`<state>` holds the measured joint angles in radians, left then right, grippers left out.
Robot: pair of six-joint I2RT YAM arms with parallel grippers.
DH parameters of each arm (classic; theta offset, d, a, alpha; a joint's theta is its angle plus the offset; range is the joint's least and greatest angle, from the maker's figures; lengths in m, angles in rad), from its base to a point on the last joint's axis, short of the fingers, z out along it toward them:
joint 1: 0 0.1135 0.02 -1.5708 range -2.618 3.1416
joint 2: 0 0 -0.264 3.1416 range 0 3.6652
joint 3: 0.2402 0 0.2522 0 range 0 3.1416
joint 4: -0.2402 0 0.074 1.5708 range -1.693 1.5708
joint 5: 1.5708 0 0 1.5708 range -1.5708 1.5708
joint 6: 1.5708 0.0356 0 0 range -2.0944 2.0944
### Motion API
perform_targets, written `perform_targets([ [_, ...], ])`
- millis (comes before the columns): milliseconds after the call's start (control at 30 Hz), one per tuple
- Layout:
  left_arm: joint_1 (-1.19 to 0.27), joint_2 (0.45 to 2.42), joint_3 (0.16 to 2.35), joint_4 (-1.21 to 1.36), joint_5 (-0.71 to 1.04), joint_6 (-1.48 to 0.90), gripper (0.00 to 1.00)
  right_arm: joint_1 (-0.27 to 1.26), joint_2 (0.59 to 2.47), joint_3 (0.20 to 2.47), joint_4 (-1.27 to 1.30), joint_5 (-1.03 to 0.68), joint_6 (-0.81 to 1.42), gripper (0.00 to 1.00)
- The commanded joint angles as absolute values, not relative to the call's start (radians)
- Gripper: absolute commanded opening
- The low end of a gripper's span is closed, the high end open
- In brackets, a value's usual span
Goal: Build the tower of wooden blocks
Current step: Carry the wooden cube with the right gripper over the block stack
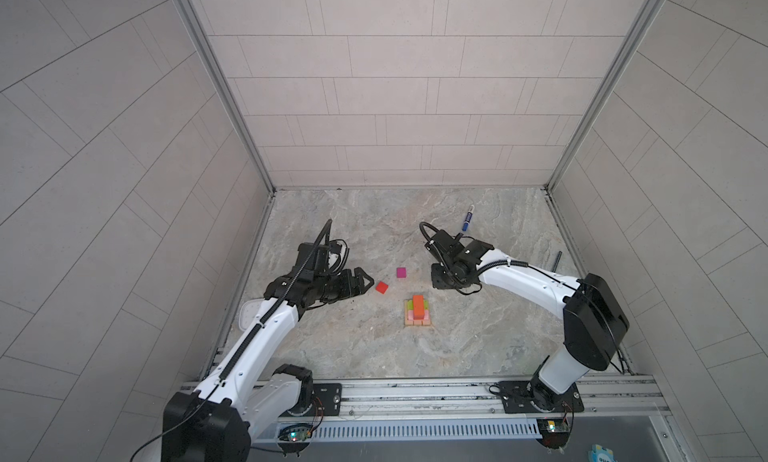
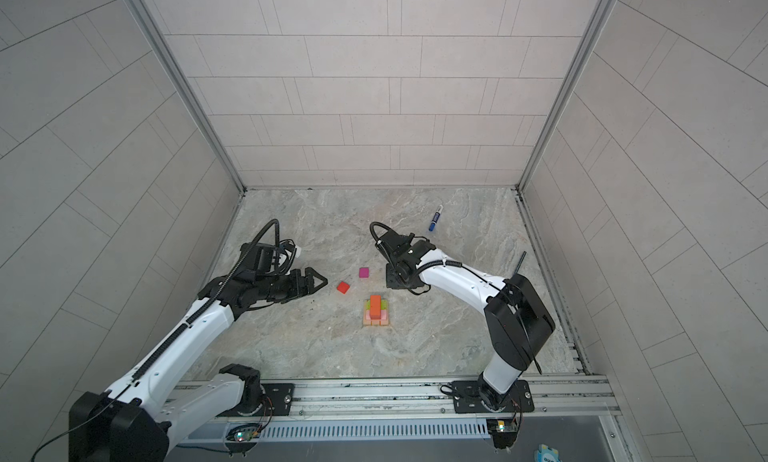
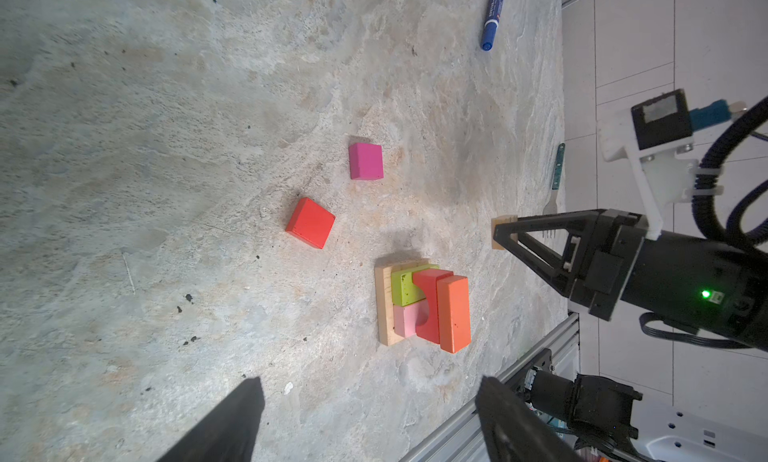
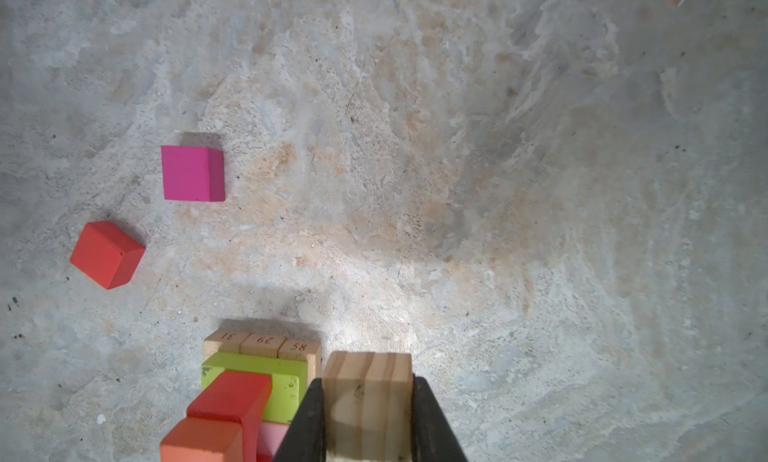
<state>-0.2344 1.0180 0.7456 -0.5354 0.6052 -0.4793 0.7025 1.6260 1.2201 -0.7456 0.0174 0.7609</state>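
Clamping a tan block (image 4: 368,401) end-on between its two black fingers, the right gripper (image 4: 368,381) hangs just beyond the far right corner of the tower (image 1: 419,312), close to it but not touching. I can't tell whether the block clears the desk (image 1: 374,347).

The tower stands about mid-width on the desk, somewhat nearer the front edge. Its base is a row of tan planks (image 4: 262,342) with numbers stamped on their ends. On them lie a lime brick (image 4: 257,364) and a pink brick (image 3: 405,320) side by side, then a red arch (image 3: 430,285), with an orange brick (image 3: 453,312) on top.

Left of the tower and a little farther back, a red cube (image 1: 382,287) sits turned at an angle. A magenta cube (image 1: 401,272) sits near it, closer to the far edge; the two are apart.

The left gripper (image 1: 365,281) lies low over the left side of the desk, jaws spread wide with nothing between them, tips aimed at the red cube and short of it.

Farther out, a blue marker (image 1: 468,218) lies near the far edge, right of the middle. A fork (image 3: 557,177) with a greenish handle lies along the right edge.
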Motion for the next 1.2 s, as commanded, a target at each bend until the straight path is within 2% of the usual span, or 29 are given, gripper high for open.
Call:
perform_targets([
  [0,-0.239,0.993,0.739,-0.551,0.611,-0.474,0.87,0.73,1.581,1.241,-0.829,0.057,0.79,0.17],
  [567,-0.239,0.94,0.741,-0.56,0.608,-0.472,0.87,0.867,1.513,1.296,-0.926,0.116,0.928,0.18],
  [1167,-0.251,0.913,0.741,-0.559,0.615,-0.472,0.87,0.985,1.618,1.335,-0.858,0.146,1.063,0.18],
])
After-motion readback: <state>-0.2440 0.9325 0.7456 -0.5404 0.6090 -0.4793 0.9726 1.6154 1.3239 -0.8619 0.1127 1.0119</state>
